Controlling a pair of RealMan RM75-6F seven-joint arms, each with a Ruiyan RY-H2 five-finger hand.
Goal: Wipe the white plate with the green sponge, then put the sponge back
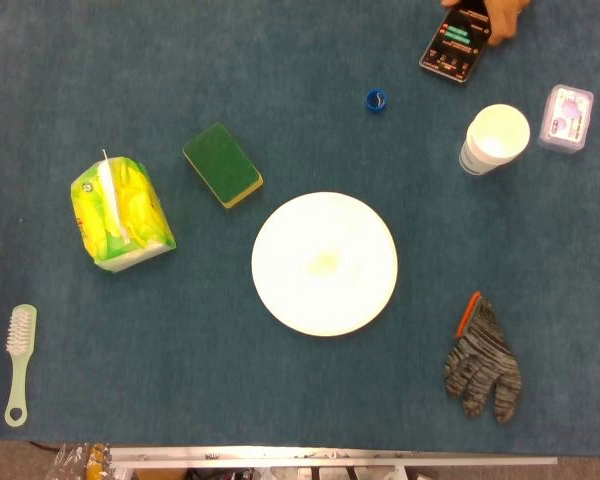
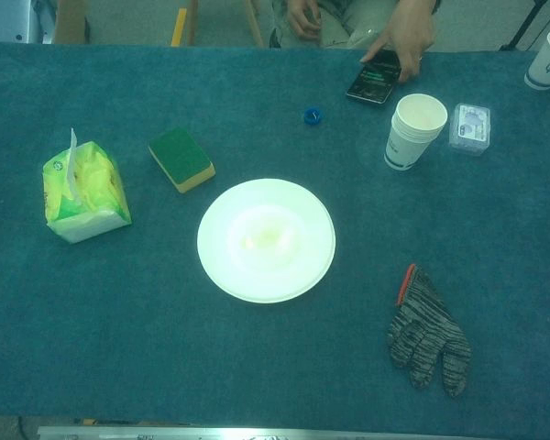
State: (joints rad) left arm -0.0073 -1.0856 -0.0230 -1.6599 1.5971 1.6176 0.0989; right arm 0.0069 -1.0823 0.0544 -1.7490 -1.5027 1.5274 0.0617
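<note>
Grey knitted glove (image 1: 483,361) lies lower right; neither robot hand shows. Reaching the green rectangular sponge (image 1: 222,164) (upper left of round white plate (image 1: 324,263)) might clip the tissue pack (image 1: 122,214).

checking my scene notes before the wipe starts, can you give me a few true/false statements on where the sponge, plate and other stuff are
1. The green sponge lies on the white plate. False: it lies on the cloth, up and left of the plate, apart from it.
2. A paper cup stands upright. True.
3. The knit glove covers the plate. False: it lies to the plate's lower right.
4. A tissue pack sits left of the sponge. True.
5. A robot hand holds the sponge. False: no robot hand is visible.
</note>
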